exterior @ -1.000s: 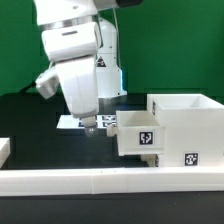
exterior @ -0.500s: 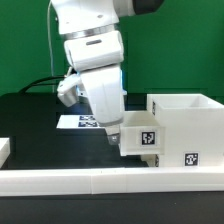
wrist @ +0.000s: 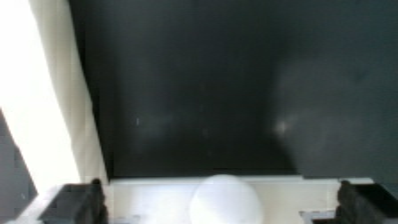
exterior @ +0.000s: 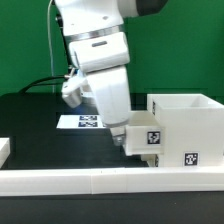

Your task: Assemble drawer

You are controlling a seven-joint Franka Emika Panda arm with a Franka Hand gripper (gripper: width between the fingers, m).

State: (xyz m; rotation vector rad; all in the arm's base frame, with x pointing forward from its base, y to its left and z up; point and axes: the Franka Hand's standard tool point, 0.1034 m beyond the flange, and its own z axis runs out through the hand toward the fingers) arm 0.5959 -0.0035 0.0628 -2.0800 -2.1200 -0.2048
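Note:
The drawer's white box shell [exterior: 186, 122] stands at the exterior view's right, with a tag on its front. One small tray [exterior: 148, 138], tagged, sticks out of the shell's open side. My gripper [exterior: 121, 141] is low at the tray's outer end. In the wrist view the tray's front [wrist: 160, 200] with its rounded knob [wrist: 222, 197] lies between my fingers [wrist: 75, 204], which stand wide apart at its two sides; whether they touch it I cannot tell. The gripper [wrist: 217, 205] is open. A second, closed tray shows partly beneath the one that sticks out.
The long low white rail [exterior: 90, 180] runs along the front of the dark table. The marker board [exterior: 78, 121] lies behind my arm. A small white piece [exterior: 4, 148] sits at the exterior view's left edge. A white strip [wrist: 39, 100] borders the wrist view.
My arm has swung toward the exterior view's right and come down to the tray's outer end. The tray seems to have slid slightly toward the shell.

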